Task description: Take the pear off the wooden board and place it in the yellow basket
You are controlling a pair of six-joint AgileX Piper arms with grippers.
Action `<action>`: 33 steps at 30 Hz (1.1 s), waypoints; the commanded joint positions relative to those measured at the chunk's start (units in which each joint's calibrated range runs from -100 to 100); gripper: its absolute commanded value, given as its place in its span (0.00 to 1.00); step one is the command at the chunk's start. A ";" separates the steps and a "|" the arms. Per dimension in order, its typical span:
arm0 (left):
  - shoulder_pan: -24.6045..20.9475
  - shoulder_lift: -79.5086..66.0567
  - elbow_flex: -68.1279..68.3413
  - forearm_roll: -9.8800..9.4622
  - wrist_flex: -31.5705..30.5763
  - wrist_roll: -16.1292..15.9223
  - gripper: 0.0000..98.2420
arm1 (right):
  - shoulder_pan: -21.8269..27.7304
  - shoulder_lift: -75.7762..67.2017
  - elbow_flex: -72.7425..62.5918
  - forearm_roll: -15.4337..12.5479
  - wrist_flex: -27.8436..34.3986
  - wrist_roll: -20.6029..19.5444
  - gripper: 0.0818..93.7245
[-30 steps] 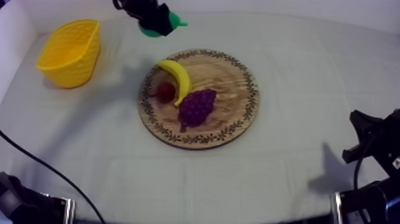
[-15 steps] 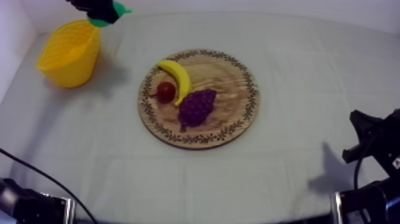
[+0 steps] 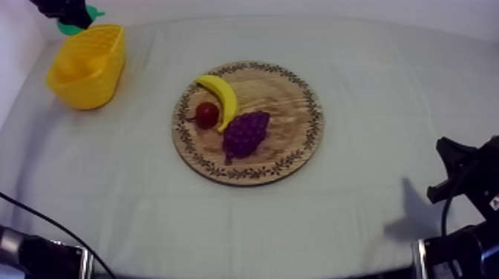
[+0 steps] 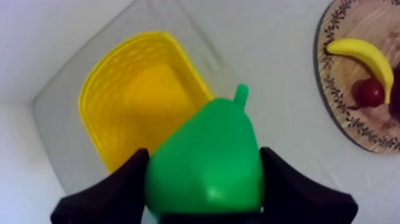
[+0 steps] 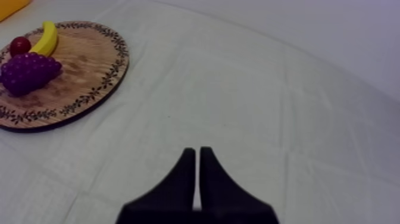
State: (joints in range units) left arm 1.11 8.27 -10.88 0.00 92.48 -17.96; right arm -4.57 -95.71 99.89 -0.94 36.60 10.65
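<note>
My left gripper is shut on the green pear and holds it in the air at the far edge of the yellow basket. In the left wrist view the pear sits between the two black fingers, above the basket, which has nothing in it. The round wooden board lies at the table's middle. My right gripper rests low at the right side; in its own view the fingers lie together as a narrow wedge over bare cloth.
On the board lie a banana, a small red fruit and a bunch of grapes. The board with these fruits is also far off from the right gripper. A white wall rises behind the basket.
My left gripper has carried the pear leftwards, from behind the board to the far edge of the basket. The right arm has not moved.
</note>
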 commanded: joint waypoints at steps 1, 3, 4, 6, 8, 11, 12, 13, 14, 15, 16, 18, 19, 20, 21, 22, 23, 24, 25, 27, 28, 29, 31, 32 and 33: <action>-1.90 0.39 -0.44 -0.29 0.20 -0.20 0.51 | -0.03 -0.04 0.00 -0.01 0.01 0.02 0.00; -3.04 1.09 -1.03 -0.24 0.28 -0.44 0.51 | -0.03 -0.04 0.00 -0.01 0.01 0.02 0.00; -3.56 1.61 -1.37 -0.20 0.29 -0.52 0.52 | -0.03 -0.04 0.00 -0.01 0.01 0.02 0.00; -4.43 2.89 -2.09 -0.04 0.26 -0.65 0.52 | -0.03 -0.04 0.00 -0.01 0.01 0.02 0.00; -5.13 4.49 -2.89 0.24 0.05 -0.76 0.52 | -0.03 -0.04 0.00 -0.01 0.01 0.02 0.00; -5.90 7.23 -3.91 0.65 -0.62 -0.67 0.52 | -0.03 -0.04 0.00 -0.01 0.01 0.02 0.00; -6.10 8.20 -4.22 0.78 -0.94 -0.60 0.53 | -0.03 -0.04 0.00 -0.01 0.01 0.02 0.00; -6.27 9.17 -4.55 0.91 -1.37 -0.51 0.53 | -0.03 -0.04 0.00 -0.01 0.01 0.02 0.00; -6.43 10.15 -4.91 1.04 -1.81 -0.44 0.53 | -0.03 -0.04 0.00 -0.01 0.01 0.02 0.00; -6.56 11.15 -5.33 1.19 -2.26 -0.38 0.53 | -0.03 -0.04 0.00 -0.01 0.01 0.02 0.00; -6.67 12.16 -5.76 1.34 -2.73 -0.33 0.53 | -0.03 -0.04 0.00 -0.01 0.01 0.02 0.00; -6.93 14.20 -6.68 1.65 -3.65 -0.27 0.52 | -0.03 -0.04 0.00 -0.01 0.01 0.02 0.00; -7.04 15.25 -7.17 1.82 -4.06 -0.21 0.52 | -0.03 -0.04 0.00 -0.01 0.01 0.02 0.00; -7.16 16.32 -7.68 1.98 -4.44 -0.14 0.52 | -0.03 -0.04 0.00 -0.01 0.01 0.02 0.00; -7.27 17.41 -8.21 2.14 -4.81 -0.08 0.52 | -0.03 -0.04 0.00 -0.01 0.01 0.02 0.00; -7.34 18.48 -8.71 2.30 -5.17 -0.02 0.52 | -0.03 -0.04 0.00 -0.01 0.01 0.02 0.00; -7.42 19.54 -9.23 2.41 -5.51 0.06 0.51 | -0.03 -0.04 0.00 -0.01 0.01 0.02 0.00; -7.47 20.59 -9.66 2.50 -5.80 0.15 0.51 | -0.03 -0.04 0.00 -0.01 0.01 0.02 0.00; -7.53 21.61 -10.09 2.59 -6.08 0.26 0.51 | -0.03 -0.04 0.00 -0.01 0.01 0.02 0.00; -7.66 23.61 -10.97 2.76 -6.50 0.43 0.51 | -0.03 -0.04 0.00 -0.01 0.01 0.02 0.00; -7.70 24.58 -11.41 2.85 -6.68 0.50 0.51 | -0.03 -0.04 0.00 -0.01 0.01 0.02 0.00; -7.73 25.54 -11.82 2.94 -6.94 0.54 0.51 | -0.03 -0.04 0.00 -0.01 0.01 0.02 0.00; -7.77 27.39 -12.55 3.20 -7.72 0.53 0.51 | -0.03 -0.04 0.00 -0.01 0.01 0.02 0.00; -7.78 28.26 -12.85 3.33 -8.20 0.52 0.50 | -0.03 -0.04 0.00 -0.01 0.01 0.02 0.00; -7.79 29.10 -13.10 3.43 -8.65 0.52 0.50 | -0.03 -0.04 0.00 -0.01 0.01 0.02 0.00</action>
State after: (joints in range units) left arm -6.65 36.23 -23.93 3.42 84.03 -17.43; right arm -4.57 -95.71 99.89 -0.94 36.60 10.66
